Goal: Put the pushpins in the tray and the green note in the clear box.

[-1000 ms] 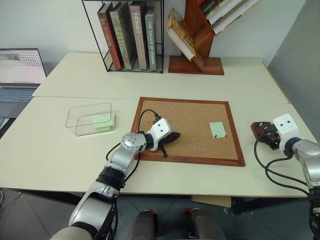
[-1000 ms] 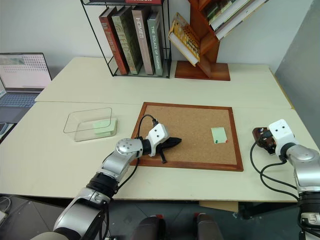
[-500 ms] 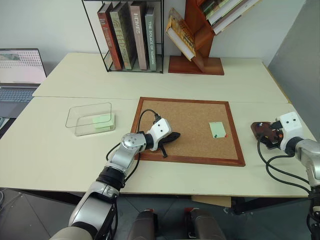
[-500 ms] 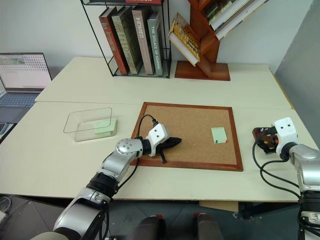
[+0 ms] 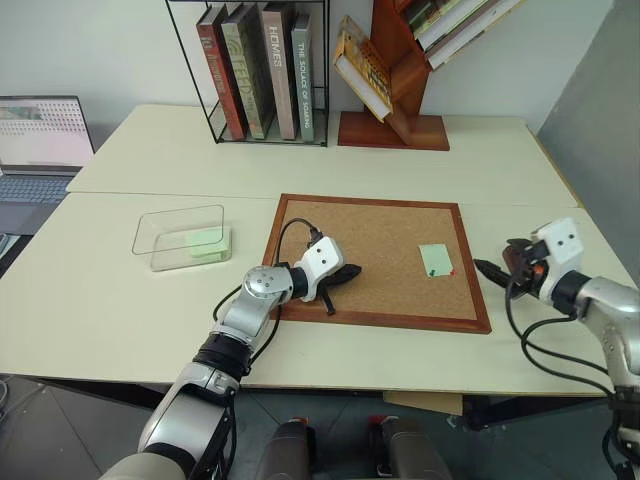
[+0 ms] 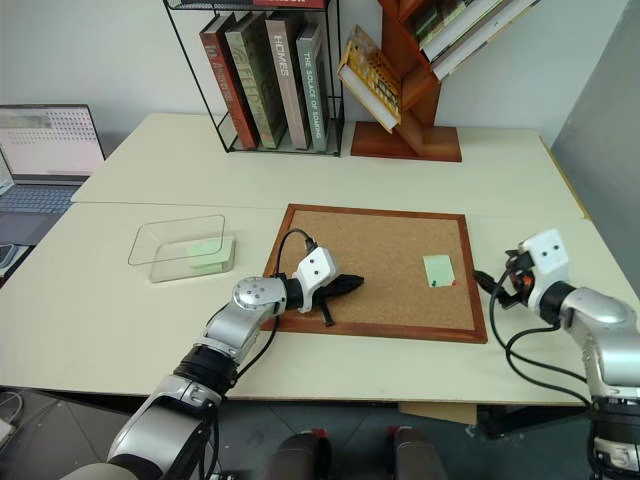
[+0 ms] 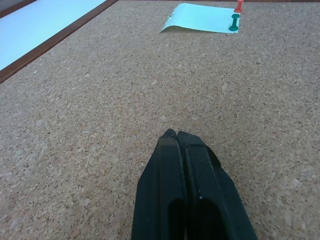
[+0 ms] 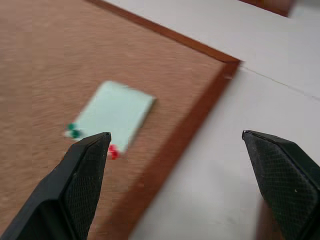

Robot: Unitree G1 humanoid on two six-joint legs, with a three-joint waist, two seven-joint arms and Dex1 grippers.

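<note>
Cork board (image 5: 375, 255): speckled tan, reddish-brown wood frame. Green note (image 5: 435, 260): pale mint; pushpins on it, one red-orange (image 7: 239, 6), one green (image 7: 234, 22). Clear box (image 5: 180, 236): see-thru, pale green pad (image 5: 204, 243) inside. Table (image 5: 110, 300): cream. Both grippers' fingers (image 7: 187, 200) black, w/ white housings.

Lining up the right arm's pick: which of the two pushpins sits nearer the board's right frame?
The red pushpin, at the green note's corner; the green pushpin stands just inboard of it.
</note>
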